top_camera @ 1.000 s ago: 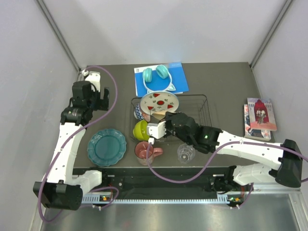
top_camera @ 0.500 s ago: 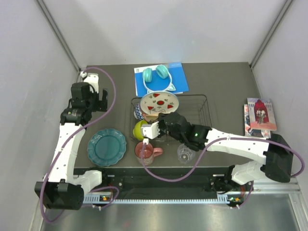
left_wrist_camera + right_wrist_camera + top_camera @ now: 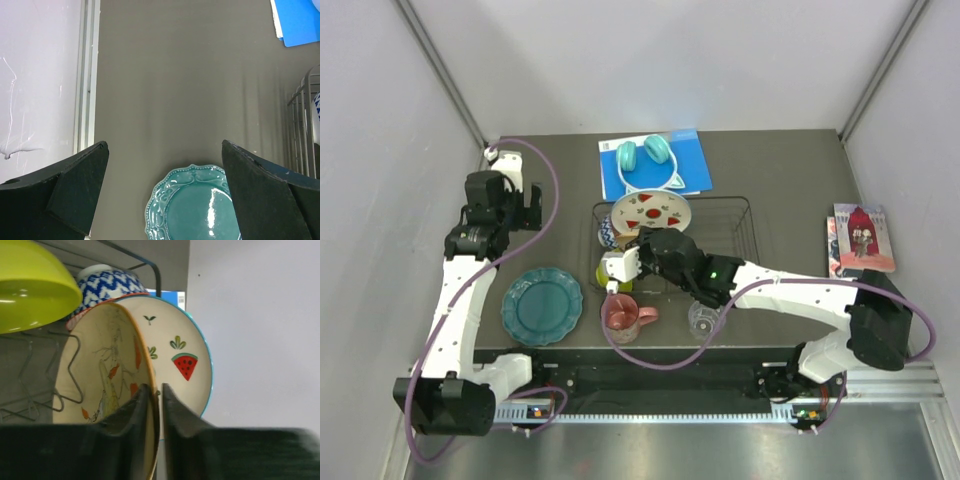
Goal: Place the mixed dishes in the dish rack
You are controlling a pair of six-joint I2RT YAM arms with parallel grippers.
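Right arm: I find the right gripper (image 3: pixel 154 386) at the dish rack (image 3: pixel 732 228). Its 2 fingers sit on either side of the rim of the cream-orange floral plate (image 3: pixel 105 365), with only a narrow slit between them. I cannot tell whether they press the rim or merely bracket it. The plate stands on edge among the wires, directly in front of the white plate with red watermelon slices (image 3: pixel 192 370). The lime-green bowl (image 3: pixel 30 290) and small patterned bowl (image 3: pixel 107 282) show to its upper left in the wrist view.

Left arm: the left gripper (image 3: pixel 164 145) hangs over the table (image 3: pixel 165 75), jaws spread wide, holding nothing. The teal plate (image 3: pixel 200 207) lies flat below it. The pink mug (image 3: pixel 625 315) and clear glass (image 3: pixel 706 318) stand just outside the rack's near side.
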